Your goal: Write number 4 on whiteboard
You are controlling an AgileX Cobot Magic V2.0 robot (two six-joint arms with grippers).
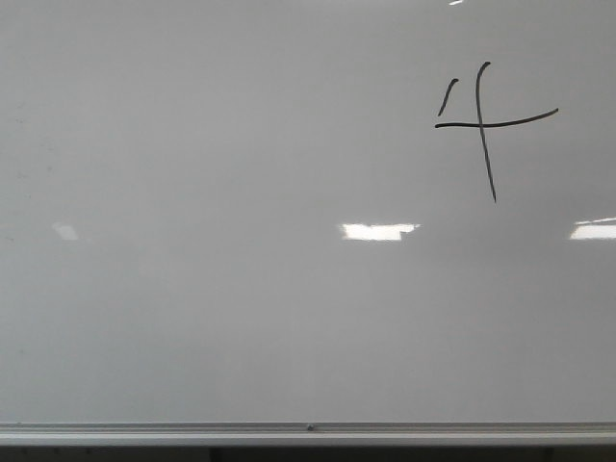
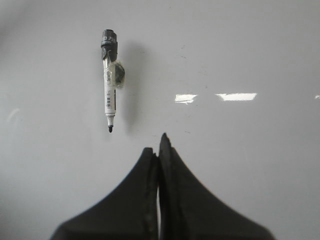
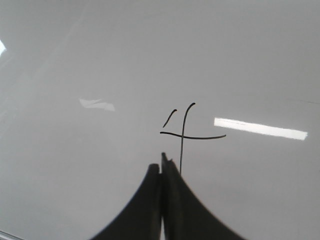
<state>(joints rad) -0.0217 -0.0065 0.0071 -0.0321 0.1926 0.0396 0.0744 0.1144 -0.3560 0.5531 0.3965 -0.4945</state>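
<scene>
The number 4 (image 1: 486, 123) is drawn in thin black strokes at the upper right of the whiteboard (image 1: 241, 289). It also shows in the right wrist view (image 3: 186, 131), just beyond my right gripper (image 3: 163, 161), which is shut and empty. A marker (image 2: 109, 80) with a white barrel, dark cap end and bare black tip sticks to the whiteboard (image 2: 240, 55) in the left wrist view. My left gripper (image 2: 158, 145) is shut and empty, a little way from the marker's tip. Neither gripper shows in the front view.
A silver metal rail (image 1: 308, 429) runs along the whiteboard's bottom edge. Bright rectangular light reflections (image 1: 377, 231) lie across the board. A dark blob (image 2: 120, 74) sits beside the marker's barrel.
</scene>
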